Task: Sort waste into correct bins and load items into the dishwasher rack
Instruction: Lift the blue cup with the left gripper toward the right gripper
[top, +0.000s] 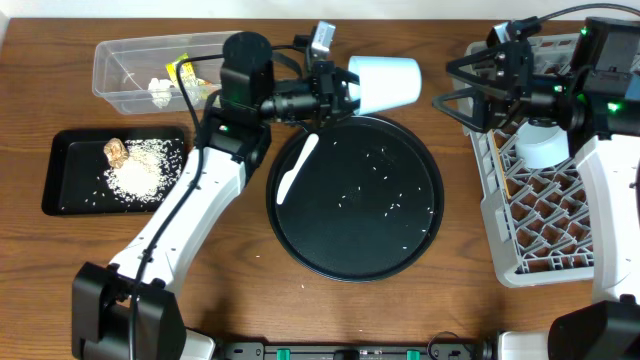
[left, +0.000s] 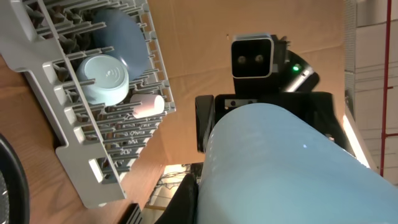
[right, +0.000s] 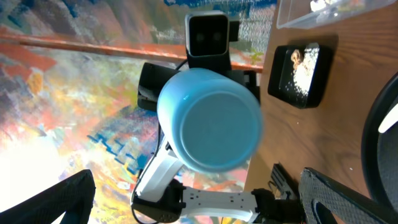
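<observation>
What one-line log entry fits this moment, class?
left claw: shut on cup | right claw: open, facing cup | rack: cup inside

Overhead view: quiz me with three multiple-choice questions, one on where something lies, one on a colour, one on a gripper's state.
1. The heap of rice lies:
A. in the shallow black tray
B. on the bare wood
C. in a cup

2. The wrapper in the clear tub is:
A. red
B. purple
C. yellow-green

3. The right gripper is:
A. shut on a cup
B. open, holding nothing
C. shut and empty

Answers:
1. A, the grains are piled beside the brown lump on that tray.
2. C, its yellow-green shows against the tub's clear floor.
3. B, its fingers stand wide apart with nothing between them.
</observation>
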